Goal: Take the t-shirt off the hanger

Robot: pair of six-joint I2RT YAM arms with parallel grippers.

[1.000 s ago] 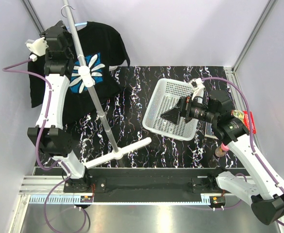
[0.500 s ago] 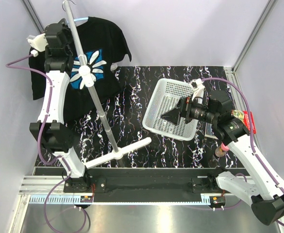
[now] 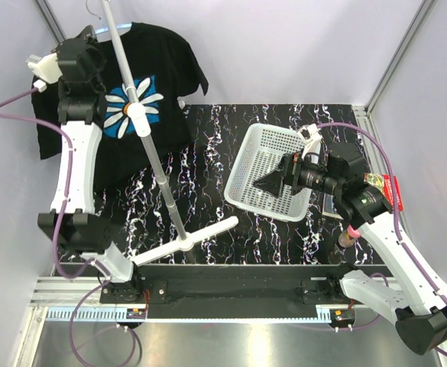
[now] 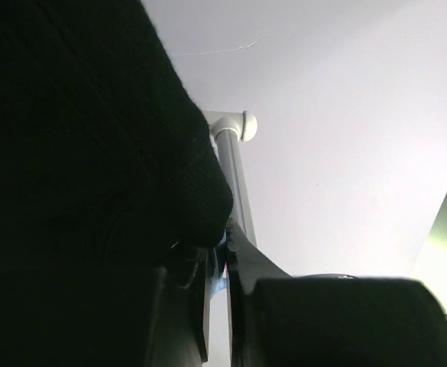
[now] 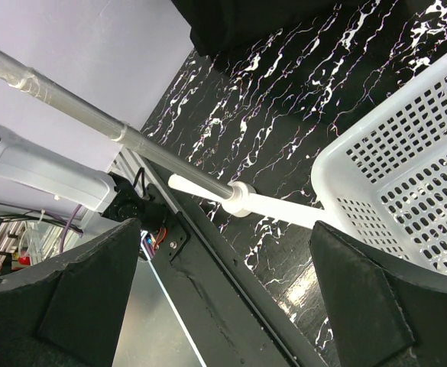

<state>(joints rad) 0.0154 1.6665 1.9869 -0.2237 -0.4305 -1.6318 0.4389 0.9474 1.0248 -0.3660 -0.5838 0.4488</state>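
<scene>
A black, white-veined surface [image 3: 200,153] fills a pale-walled cell, two arms bolted at its near edge. Closest to the onlooker, the right gripper [image 3: 273,182] hangs with its jaws spread wide and nothing between them. A white mesh basket [image 3: 263,147] sits directly below and ahead of them, and the foot of a white-and-grey pole stand [image 3: 158,176] lies beside the basket's near corner.

Farther back and high up, the left gripper [image 3: 92,52] is raised to the shoulder of the t-shirt [image 3: 166,84]. The left wrist view shows its jaws drawn to a narrow slit, apparently pinching black cloth. A bluish sliver in the slit may be the hanger, though that cannot be told for sure. The garment hangs just right of those jaws, behind the leaning pole. Of the hanger [image 3: 105,29] only a pale-blue edge at the collar and the metal hook above it show.

The step in hand looks like lifting shirt and hanger together clear of the stand. Next, the idle right jaws would need to take one of the two so the cloth can be slid off.
</scene>
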